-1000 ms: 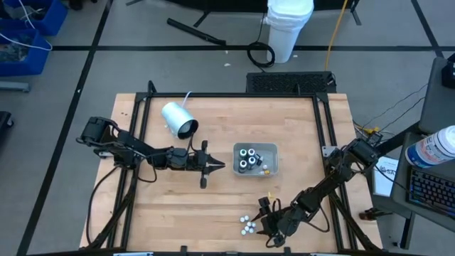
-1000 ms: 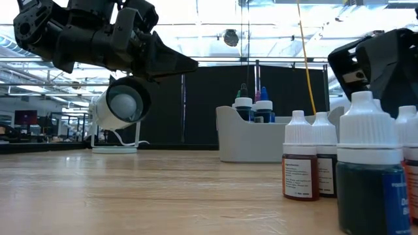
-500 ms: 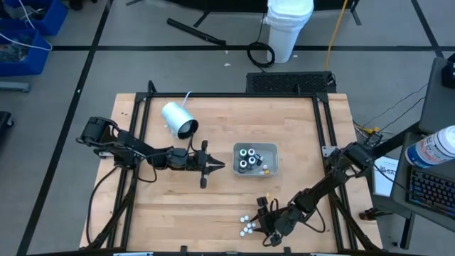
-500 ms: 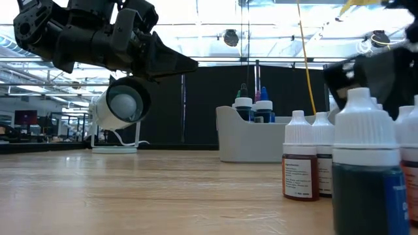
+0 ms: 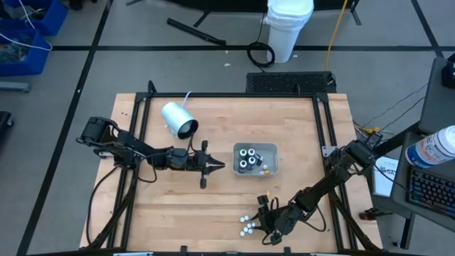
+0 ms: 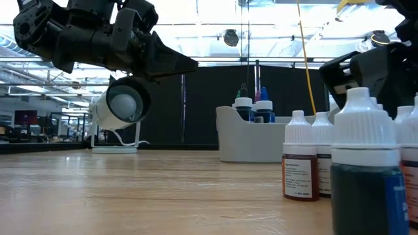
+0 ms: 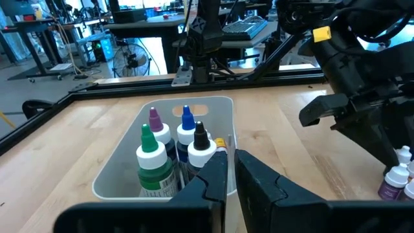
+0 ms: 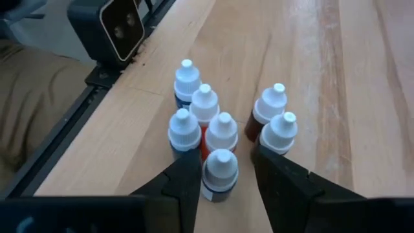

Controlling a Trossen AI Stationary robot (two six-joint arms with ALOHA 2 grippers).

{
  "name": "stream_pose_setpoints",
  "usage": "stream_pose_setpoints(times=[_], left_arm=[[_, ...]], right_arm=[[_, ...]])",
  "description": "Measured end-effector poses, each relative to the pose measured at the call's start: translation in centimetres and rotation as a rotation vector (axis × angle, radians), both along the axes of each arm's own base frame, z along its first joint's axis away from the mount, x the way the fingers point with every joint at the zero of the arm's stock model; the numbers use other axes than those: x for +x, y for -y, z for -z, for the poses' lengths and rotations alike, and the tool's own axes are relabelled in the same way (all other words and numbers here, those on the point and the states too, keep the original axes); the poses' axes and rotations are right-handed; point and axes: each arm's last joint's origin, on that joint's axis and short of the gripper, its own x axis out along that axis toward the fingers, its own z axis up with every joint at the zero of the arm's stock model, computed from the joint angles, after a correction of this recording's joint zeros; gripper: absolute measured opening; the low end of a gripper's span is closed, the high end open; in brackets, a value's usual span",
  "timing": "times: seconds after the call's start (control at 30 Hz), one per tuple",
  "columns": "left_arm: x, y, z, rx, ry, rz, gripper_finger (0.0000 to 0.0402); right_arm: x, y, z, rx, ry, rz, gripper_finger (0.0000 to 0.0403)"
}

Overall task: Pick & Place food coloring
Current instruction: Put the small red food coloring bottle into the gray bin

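Several food coloring bottles [image 8: 205, 103] with white caps stand in a cluster near the table's near edge [image 5: 247, 226]; they also show in the low view [image 6: 300, 160]. My right gripper [image 8: 223, 178] is open and low over the cluster [image 5: 264, 224]. Its fingers stand on either side of the nearest bottle [image 8: 220, 169]. More bottles [image 7: 155, 162] stand upright in the grey tray [image 5: 256, 158]. My left gripper [image 7: 231, 175] is shut and empty, hovering just left of the tray [image 5: 217, 166].
A big white cylinder [image 5: 179, 119] with a dark mouth lies at the table's far left. A small dark camera block [image 8: 107, 26] sits at the near edge beyond the bottle cluster. Bare wood lies between the tray and the cluster.
My right gripper has moved a little toward the table's left edge, closer over the bottle cluster.
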Motion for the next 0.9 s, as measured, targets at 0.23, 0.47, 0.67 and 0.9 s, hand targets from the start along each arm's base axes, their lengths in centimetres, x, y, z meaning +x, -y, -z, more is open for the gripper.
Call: stream_pose_setpoints(times=[0.23, 0.47, 0.67, 0.9], left_arm=[[0.0, 0.0, 0.0, -0.001, 0.0, 0.0, 0.0035], [0.0, 0.0, 0.0, -0.001, 0.0, 0.0, 0.0035], [0.0, 0.0, 0.0, -0.011, -0.001, -0.001, 0.0035], [0.0, 0.0, 0.1, -0.01, -0.014, -0.002, 0.0035]], right_arm=[[-0.1, -0.1, 0.0, 0.024, -0.024, -0.036, 0.009], [-0.1, -0.1, 0.0, 0.026, -0.022, -0.042, 0.0047], [-0.4, -0.1, -0.8, 0.027, -0.02, -0.043, 0.0051], [-1.7, 1.0, -4.3, -0.034, -0.009, 0.007, 0.0049]])
